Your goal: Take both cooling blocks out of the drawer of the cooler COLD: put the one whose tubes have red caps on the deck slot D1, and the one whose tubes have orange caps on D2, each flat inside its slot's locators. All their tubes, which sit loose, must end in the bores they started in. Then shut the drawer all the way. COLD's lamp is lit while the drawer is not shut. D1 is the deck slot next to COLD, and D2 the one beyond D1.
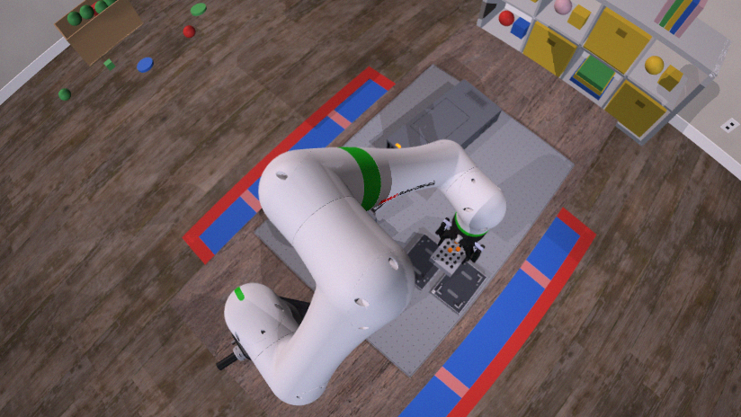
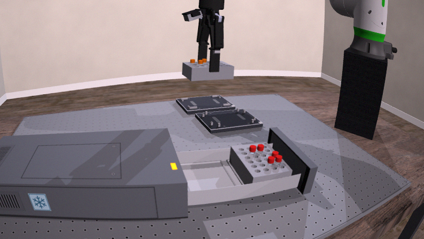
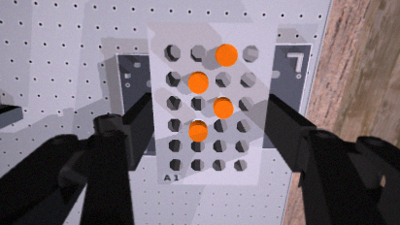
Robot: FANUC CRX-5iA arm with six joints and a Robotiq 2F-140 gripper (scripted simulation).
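My gripper is shut on the orange-capped block, its fingers on the two long sides. The block hangs level, high above the deck. In the wrist view it overlaps both D1 and D2; both slots are empty. Several orange-capped tubes stand in its bores. The red-capped block sits in the open drawer, near its front panel, with several tubes in its bores. COLD's lamp is lit yellow.
COLD stands in front of the slots in the exterior view, its drawer front raised above the drawer walls. My arm covers the drawer in the top view. D1's upright locator pins show in the exterior view.
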